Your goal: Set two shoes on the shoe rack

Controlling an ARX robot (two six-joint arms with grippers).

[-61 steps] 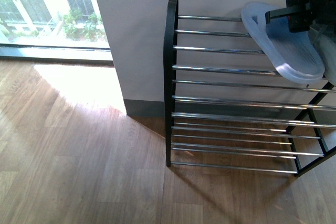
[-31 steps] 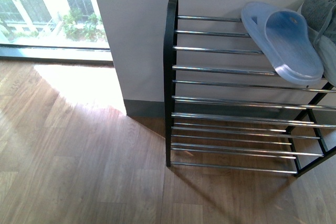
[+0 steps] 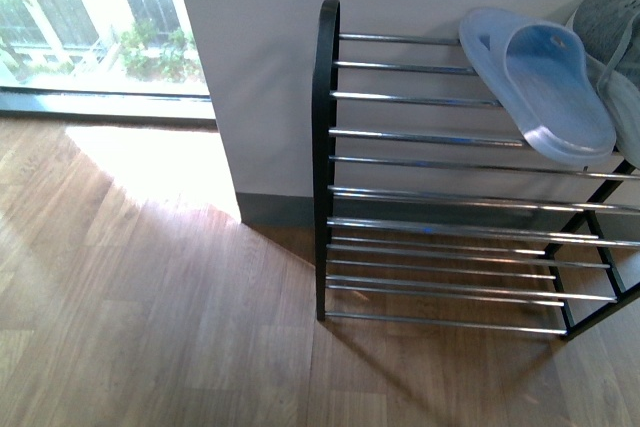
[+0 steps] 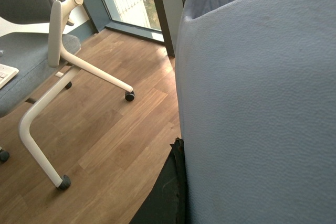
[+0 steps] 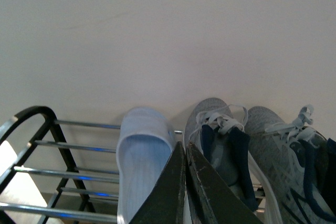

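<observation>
Front view: a second ago the right gripper was on the blue sandal (image 3: 545,87) at the top right of the shoe rack (image 3: 325,157). Now the gripper is gone from this view, and the sandal lies by itself on the top rods, near the right end. It did not slide or tip when it was let go. A grey sneaker (image 3: 612,22) sits just beside it, at the right edge of the rack. So I think this sandal is put away.

In the right wrist view the right gripper (image 5: 185,182) has pulled back and looks at the rack from in front. Its two fingers are pressed together and hold nothing. Behind them are the blue sandal (image 5: 142,150) and two grey sneakers (image 5: 223,145) side by side on the top shelf.

The left wrist view shows a big grey-blue thing (image 4: 257,108) right up close, a chair (image 4: 50,66) and the wood floor (image 4: 105,145). I cannot tell if the left gripper is spread or holding anything.
</observation>
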